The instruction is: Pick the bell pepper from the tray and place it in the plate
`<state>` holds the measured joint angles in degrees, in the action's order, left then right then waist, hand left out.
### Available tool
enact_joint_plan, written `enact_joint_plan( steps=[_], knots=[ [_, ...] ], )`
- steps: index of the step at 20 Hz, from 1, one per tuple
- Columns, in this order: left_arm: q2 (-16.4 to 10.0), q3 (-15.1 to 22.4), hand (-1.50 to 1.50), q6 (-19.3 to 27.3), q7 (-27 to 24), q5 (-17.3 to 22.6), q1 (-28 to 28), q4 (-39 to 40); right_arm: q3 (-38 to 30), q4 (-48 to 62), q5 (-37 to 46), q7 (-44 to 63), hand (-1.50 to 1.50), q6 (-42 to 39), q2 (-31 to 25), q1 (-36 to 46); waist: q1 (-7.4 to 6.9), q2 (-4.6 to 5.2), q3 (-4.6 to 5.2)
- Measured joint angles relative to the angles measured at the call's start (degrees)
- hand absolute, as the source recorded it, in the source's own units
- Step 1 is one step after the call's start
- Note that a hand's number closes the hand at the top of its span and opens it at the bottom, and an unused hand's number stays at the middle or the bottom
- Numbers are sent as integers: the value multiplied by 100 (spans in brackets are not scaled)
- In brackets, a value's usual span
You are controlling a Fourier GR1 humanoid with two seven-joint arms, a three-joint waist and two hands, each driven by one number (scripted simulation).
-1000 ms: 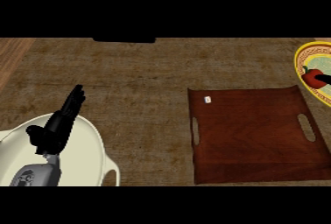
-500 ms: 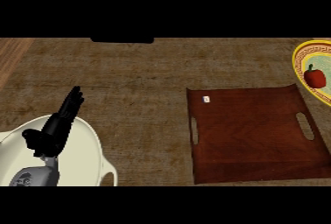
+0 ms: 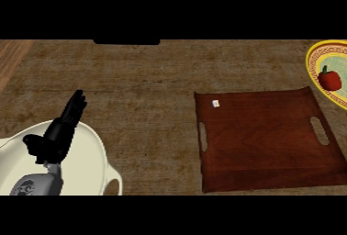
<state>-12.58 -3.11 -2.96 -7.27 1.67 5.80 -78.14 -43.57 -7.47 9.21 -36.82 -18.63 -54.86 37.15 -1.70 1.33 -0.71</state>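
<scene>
gone from over the plate (image 3: 310,62) is the dark shape of a second ago; the glossy red bell pepper (image 3: 330,80) is lying in that round, yellow-rimmed plate, right edge. left hand (image 3: 54,140) is resting released, fingers straight, above a smooth cream vessel (image 3: 88,156). flat brown wood-grain tray (image 3: 264,137) is sitting on the mottled brown counter (image 3: 136,78).

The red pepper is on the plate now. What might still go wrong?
The bell pepper looks upright on the plate, so it might tip and roll toward the rim. The plate runs past the view's right edge, so a roll that way may go unseen. The left hand shows open over a cream dish; a careless move might bump it.
</scene>
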Motion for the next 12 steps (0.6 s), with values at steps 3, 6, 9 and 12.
enact_joint_plan(
  steps=[3,6,9,12],
  knots=[
    [20,14,0,-9,-8,-2,4,15,14,-39,13,-278,-150,-361,-121,-327,-4,1,-6],
    [-2,11,0,-39,-30,-2,-5,9,23,-78,25,-372,-150,-441,-194,-544,-36,1,-13],
    [2,14,0,-53,-71,1,-36,-21,37,-116,41,-462,-150,-466,-219,-763,-51,-2,-20],
    [3,7,0,-62,-60,13,-15,-16,67,-163,74,-556,-150,-392,-168,-916,-70,3,-24]
  ],
)
